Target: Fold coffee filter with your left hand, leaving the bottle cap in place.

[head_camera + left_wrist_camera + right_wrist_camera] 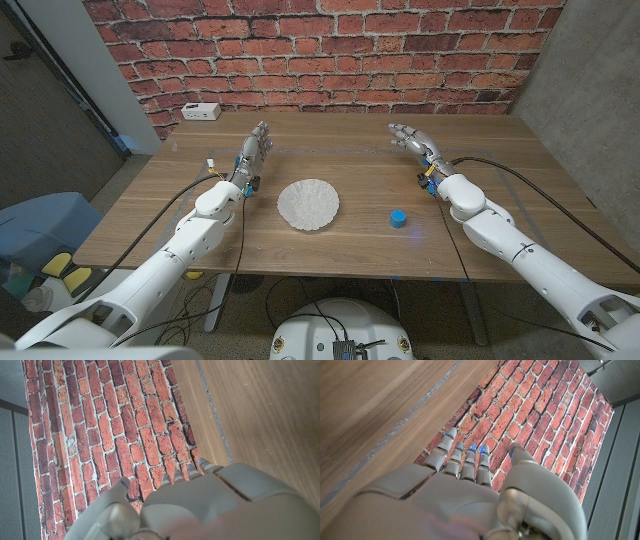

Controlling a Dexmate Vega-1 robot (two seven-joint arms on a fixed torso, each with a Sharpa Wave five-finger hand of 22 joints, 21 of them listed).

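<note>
coffee filter (pixel 308 204) flat — near left hand (pixel 256 147) | hand empty

white box (pixel 201 111) by wall: too small to identify; right arm (pixel 560 270) cut off at frame edge.

A red brick wall (pixel 330 50) stands beyond both hands' fingertips, behind the brown wooden table (pixel 340 150). Outside the right hand rises a grey concrete wall (pixel 590 90); outside the left, a pale grey panel (pixel 90 70).
</note>
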